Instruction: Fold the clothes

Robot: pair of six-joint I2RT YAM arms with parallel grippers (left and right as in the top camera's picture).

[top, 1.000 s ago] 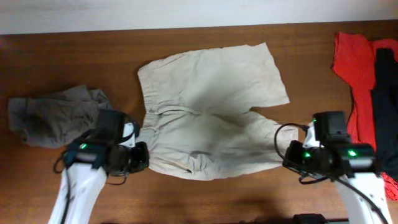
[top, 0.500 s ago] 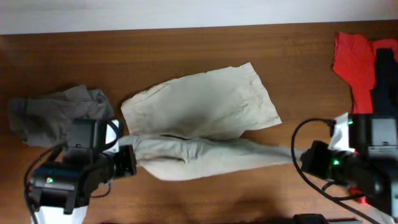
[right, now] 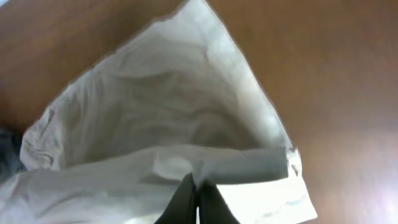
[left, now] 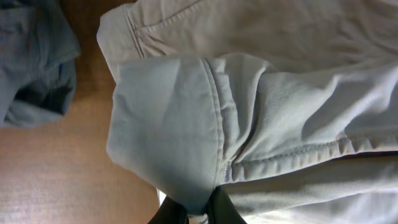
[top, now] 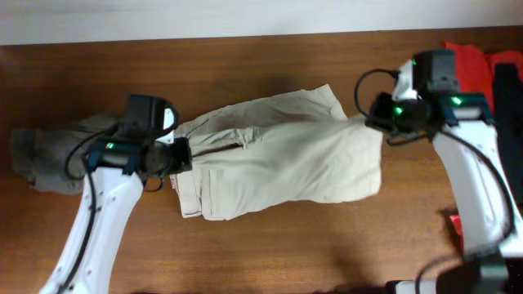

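Brown wooden table [top: 270, 73], pale wall strip behind. Your left gripper [top: 183, 153] is clamped on the waistband end of the beige shorts [top: 286, 163], and your right gripper [top: 369, 120] is pinched on a leg hem at their other end. Since a second ago you've swung the near leg over the far one, so the lengthwise fold looks nearly laid. The shorts lie mid-table, doubled, top layer fairly smooth. A gray garment [top: 45, 155] sits just beyond their waistband end, a red garment [top: 467, 55] beyond the hem end.

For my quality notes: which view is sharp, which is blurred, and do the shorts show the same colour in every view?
Overhead: fairly sharp, even light, the shorts look beige. Left wrist: very close yet sharp, the weave shows, but with a bluish cast. Right wrist: soft focus, the fabric washed out almost to white.
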